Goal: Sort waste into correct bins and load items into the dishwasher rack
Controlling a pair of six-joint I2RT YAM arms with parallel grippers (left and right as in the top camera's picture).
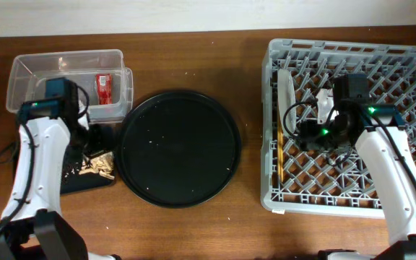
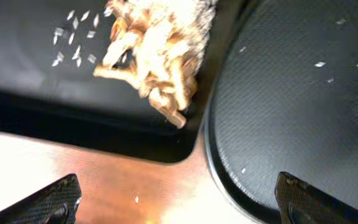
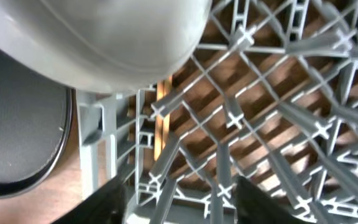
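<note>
The clear tub at the back left holds the red wrapper. The black rectangular tray holds beige scraps, also in the left wrist view, with rice grains. My left gripper is open and empty over this tray. The grey plate stands upright in the dishwasher rack; chopsticks lie beside it. My right gripper is open and empty over the rack's lattice, below the plate.
A large round black tray with a few rice grains lies mid-table between the bins and the rack; it also shows in the left wrist view. A white item in the rack is partly hidden by my right arm.
</note>
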